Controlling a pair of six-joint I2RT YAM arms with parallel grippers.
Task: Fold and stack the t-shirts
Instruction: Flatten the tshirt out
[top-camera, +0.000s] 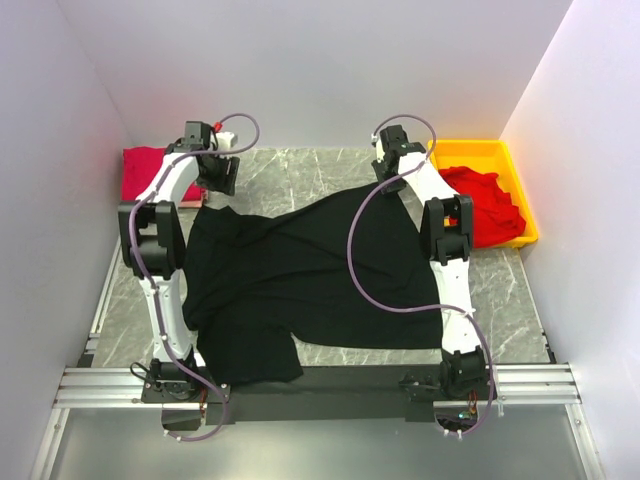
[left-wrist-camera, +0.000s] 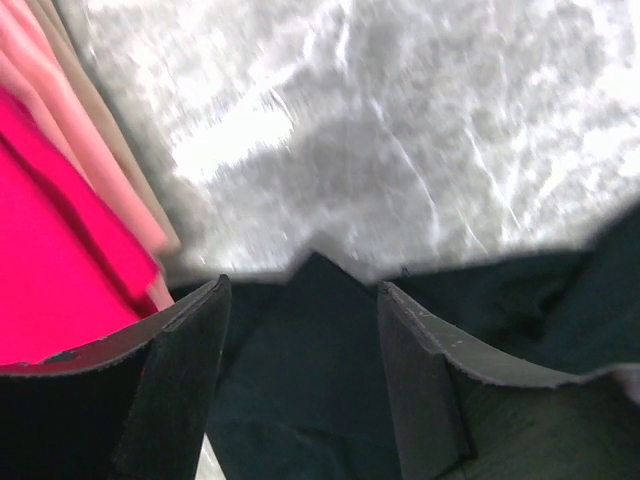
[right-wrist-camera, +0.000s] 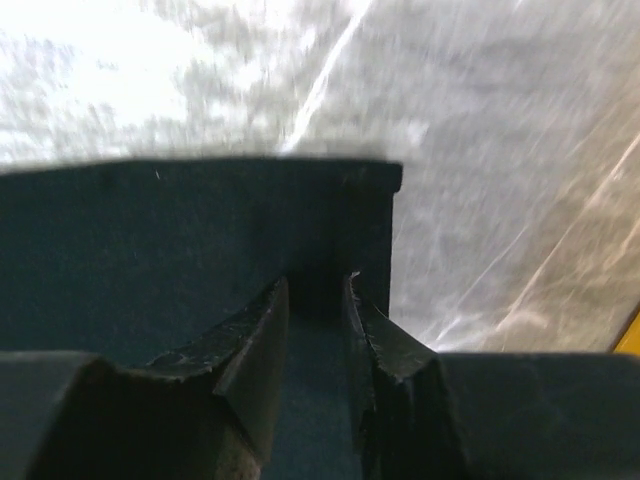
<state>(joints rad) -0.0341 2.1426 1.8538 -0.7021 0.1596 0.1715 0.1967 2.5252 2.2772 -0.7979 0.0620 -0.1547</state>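
Note:
The black t-shirt (top-camera: 290, 280) lies spread over the middle of the marble table, its near part bunched. My right gripper (top-camera: 393, 172) at the far middle is part open at the shirt's far right corner (right-wrist-camera: 150, 240), and the cloth lies flat under it; the jaws (right-wrist-camera: 315, 285) do not pinch the cloth. My left gripper (top-camera: 215, 172) is open at the far left, and its fingers (left-wrist-camera: 300, 285) straddle a pointed far corner of the black shirt (left-wrist-camera: 300, 380). A folded red t-shirt (top-camera: 150, 168) lies just left of it (left-wrist-camera: 50, 260). Another red t-shirt (top-camera: 490, 205) lies crumpled in the tray.
The yellow plastic tray (top-camera: 480, 152) stands at the far right, and its corner shows in the right wrist view (right-wrist-camera: 632, 335). White walls close the table in at the back and both sides. Bare marble (top-camera: 300, 170) shows between the two grippers.

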